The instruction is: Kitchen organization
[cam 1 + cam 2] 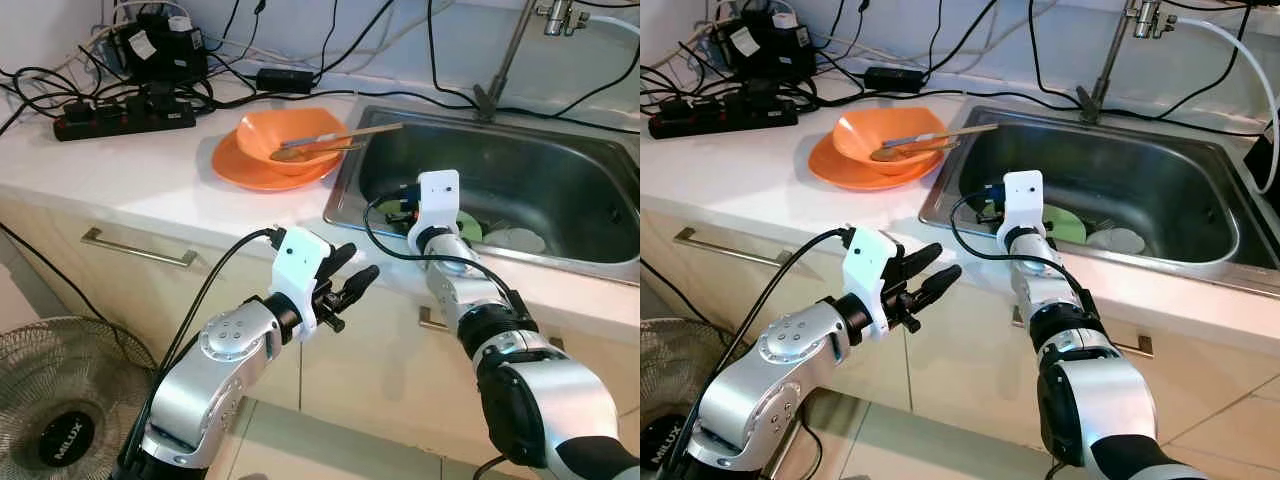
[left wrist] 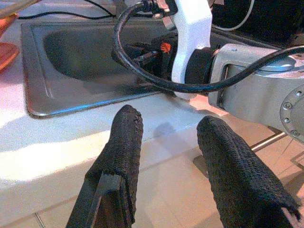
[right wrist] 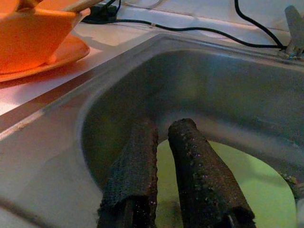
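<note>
Left eye view. The right end effector (image 1: 415, 205) was reaching over the front rim of the sink (image 1: 560, 150), wrist housing above the basin and fingers pointing about level above the green plate (image 1: 470, 228) on the sink floor. A white dish (image 1: 515, 240) lay just beside that plate. On the tabletop (image 1: 120, 170) to the robot's left of the sink stood an orange bowl (image 1: 285, 135) on an orange plate (image 1: 250, 170), with utensils resting across the bowl. The step in hand appeared to be retrieval of the green plate. To do it well, the fingers should part before descending, straddle the plate's rim rather than press on its flat face, and close only once one finger is under the edge.

Right eye view. The left end effector (image 1: 930, 270) hung near the front edge of the tabletop, a little above its height, fingers spread and grasping nothing.

Left wrist view. The left fingers (image 2: 126, 142) stood well apart with only the tabletop edge and cabinet front between them.

Right wrist view. The right fingers (image 3: 190, 156) were nearly together, a narrow gap between them, released and empty, poised above the green plate's near edge. Contact with the plate could not be determined.
</note>
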`<state>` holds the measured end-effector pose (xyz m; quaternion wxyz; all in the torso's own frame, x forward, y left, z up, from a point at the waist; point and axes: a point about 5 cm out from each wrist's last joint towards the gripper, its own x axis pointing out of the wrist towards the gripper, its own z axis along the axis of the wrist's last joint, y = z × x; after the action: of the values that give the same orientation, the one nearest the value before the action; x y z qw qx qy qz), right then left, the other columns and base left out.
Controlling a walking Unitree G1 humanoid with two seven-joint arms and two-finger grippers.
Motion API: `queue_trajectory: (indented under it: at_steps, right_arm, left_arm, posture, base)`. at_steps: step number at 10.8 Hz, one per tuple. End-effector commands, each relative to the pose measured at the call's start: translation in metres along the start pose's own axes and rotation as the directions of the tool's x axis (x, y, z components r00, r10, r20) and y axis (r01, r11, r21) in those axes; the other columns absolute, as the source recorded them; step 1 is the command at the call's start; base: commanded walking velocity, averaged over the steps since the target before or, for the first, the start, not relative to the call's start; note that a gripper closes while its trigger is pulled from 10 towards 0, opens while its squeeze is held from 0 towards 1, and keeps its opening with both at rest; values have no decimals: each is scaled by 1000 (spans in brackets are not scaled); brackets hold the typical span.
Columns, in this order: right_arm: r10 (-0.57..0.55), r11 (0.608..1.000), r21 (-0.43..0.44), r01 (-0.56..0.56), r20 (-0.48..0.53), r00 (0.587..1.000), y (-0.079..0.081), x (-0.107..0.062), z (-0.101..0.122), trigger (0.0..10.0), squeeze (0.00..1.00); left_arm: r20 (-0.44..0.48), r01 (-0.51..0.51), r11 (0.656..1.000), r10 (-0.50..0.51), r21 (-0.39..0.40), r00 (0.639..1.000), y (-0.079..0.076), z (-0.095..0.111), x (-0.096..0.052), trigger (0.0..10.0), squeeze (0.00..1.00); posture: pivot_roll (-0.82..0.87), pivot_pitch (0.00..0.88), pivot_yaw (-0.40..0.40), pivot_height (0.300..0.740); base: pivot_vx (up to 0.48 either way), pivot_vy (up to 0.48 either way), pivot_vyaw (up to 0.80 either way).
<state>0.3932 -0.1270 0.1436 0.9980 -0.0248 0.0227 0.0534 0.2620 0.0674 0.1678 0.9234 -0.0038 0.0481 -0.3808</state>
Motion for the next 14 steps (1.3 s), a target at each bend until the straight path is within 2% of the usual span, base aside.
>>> queue_trajectory:
  at_steps: [1, 4, 5, 6, 8, 9, 10, 12, 14]
  right_arm:
    - [4, 1000, -14, -4, -17, 1000, 2, 1, -1, 10000, 0]
    - [-2, 1000, -11, 2, -2, 1000, 0, 2, 4, 10000, 0]
    - [-6, 1000, -12, 6, 47, 999, -2, 4, 13, 10000, 0]
    - [-22, 1000, -14, 25, 158, 987, -9, 5, 34, 10000, 0]
    - [-24, 1000, -5, 26, 259, 966, -14, 4, 52, 10000, 0]
    - [-27, 1000, 7, 26, 367, 930, -16, -6, 61, 10000, 0]
    - [-30, 999, 1, 32, 405, 914, -15, -14, 62, 10000, 0]
    - [-57, 998, 26, 51, 432, 900, -16, -25, 55, 10000, 0]
    - [-98, 995, 47, 86, 407, 908, -18, -35, 43, 10000, 0]
  left_arm:
    - [4, -8, 1000, 8, -2, 1000, -1, 3, -1, 10000, 0]
    - [7, -17, 1000, 17, -2, 1000, 1, 4, 0, 10000, 0]
    - [26, -39, 999, 39, 21, 999, 6, 7, 2, 10000, 0]
    - [113, -144, 987, 135, 74, 984, 17, 17, 6, 10000, 0]
    - [242, -289, 948, 252, 132, 937, 31, 30, 11, 10000, 0]
    - [325, -401, 910, 351, 101, 878, 44, 41, 13, 10000, 0]
    - [326, -429, 897, 375, 109, 868, 49, 41, 17, 10000, 0]
    - [363, -471, 875, 404, 115, 840, 57, 40, 23, 10000, 0]
    - [399, -507, 855, 430, 109, 810, 65, 43, 26, 10000, 0]
  posture:
    - [300, 112, -32, 740]
    - [296, 110, -32, 740]
    - [285, 106, -30, 740]
    - [269, 99, -33, 740]
    - [237, 87, -42, 740]
    - [224, 75, -45, 740]
    - [223, 70, -47, 740]
    - [208, 56, -35, 740]
    - [198, 38, -24, 740]
  base:
    - [0, 0, 0]
    - [0, 0, 0]
    - [0, 0, 0]
    - [0, 0, 0]
    - [0, 0, 0]
    - [0, 0, 0]
    - [0, 0, 0]
    - [0, 0, 0]
    - [0, 0, 0]
